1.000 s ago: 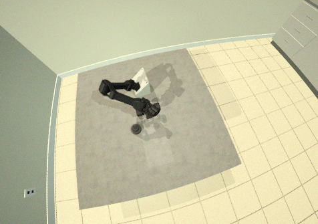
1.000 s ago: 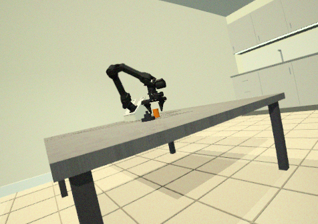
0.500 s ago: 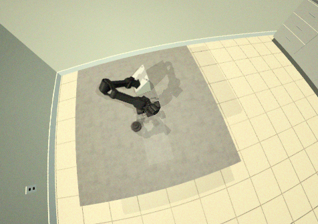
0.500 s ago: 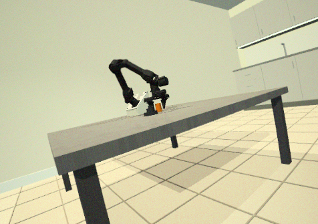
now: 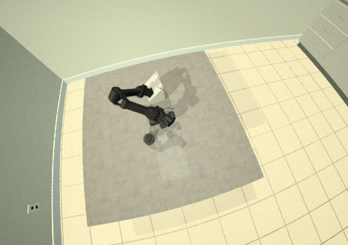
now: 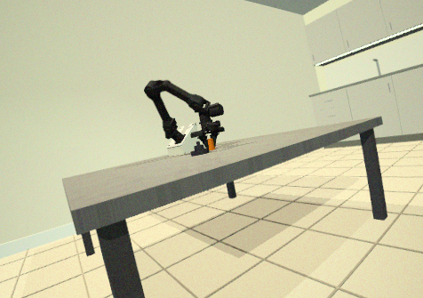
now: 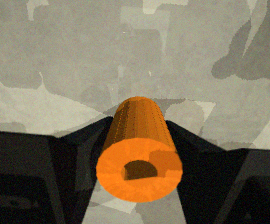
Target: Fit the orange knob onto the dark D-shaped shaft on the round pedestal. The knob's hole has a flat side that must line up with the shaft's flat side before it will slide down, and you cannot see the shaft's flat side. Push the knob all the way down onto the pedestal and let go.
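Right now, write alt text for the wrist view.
Orange knob gripped between the black fingers of the claw, one on each side. Its near end shows a dark D-shaped hole, flat side toward the bottom of the picture. Behind lies a gray surface patterned with shadows.

1 gray table (image 5: 120,173) (image 6: 178,171) carries 1 dark round pedestal (image 5: 149,139) (image 6: 199,150) and 1 white stand (image 5: 157,97) (image 6: 179,149).
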Tool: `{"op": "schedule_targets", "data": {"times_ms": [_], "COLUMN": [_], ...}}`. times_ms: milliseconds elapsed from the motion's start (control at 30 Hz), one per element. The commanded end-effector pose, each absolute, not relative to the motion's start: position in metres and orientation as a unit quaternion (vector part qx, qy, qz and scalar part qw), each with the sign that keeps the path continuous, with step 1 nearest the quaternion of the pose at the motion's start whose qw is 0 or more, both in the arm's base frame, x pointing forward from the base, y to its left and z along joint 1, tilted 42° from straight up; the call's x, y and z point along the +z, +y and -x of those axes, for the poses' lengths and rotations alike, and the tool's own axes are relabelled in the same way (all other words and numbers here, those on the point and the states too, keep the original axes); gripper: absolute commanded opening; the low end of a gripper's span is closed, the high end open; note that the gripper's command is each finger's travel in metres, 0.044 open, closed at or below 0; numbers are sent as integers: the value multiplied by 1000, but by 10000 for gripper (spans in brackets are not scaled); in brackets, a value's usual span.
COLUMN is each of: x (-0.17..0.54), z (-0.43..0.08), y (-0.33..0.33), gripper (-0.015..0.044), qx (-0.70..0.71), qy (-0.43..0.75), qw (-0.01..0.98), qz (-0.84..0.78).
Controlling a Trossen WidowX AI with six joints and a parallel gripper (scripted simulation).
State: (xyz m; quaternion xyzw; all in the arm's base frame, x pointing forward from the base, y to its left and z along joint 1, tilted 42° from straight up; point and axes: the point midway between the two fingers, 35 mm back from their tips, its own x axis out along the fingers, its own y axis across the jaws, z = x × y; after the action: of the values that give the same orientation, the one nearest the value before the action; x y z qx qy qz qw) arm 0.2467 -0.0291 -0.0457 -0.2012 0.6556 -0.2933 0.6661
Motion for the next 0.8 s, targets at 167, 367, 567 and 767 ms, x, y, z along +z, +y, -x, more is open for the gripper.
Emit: {"op": "schedule_targets", "data": {"times_ms": [167, 367, 567, 767], "x": [-32, -6, 24, 56], "z": [-252, -257, -257, -251], "y": [-15, 11, 37, 60], "gripper": [0, 0, 0, 0], "qx": [-290, -288, -288, -290], "qy": [656, 657, 658, 657], "qw": [666, 667, 666, 665], "qz": [203, 201, 201, 203]}}
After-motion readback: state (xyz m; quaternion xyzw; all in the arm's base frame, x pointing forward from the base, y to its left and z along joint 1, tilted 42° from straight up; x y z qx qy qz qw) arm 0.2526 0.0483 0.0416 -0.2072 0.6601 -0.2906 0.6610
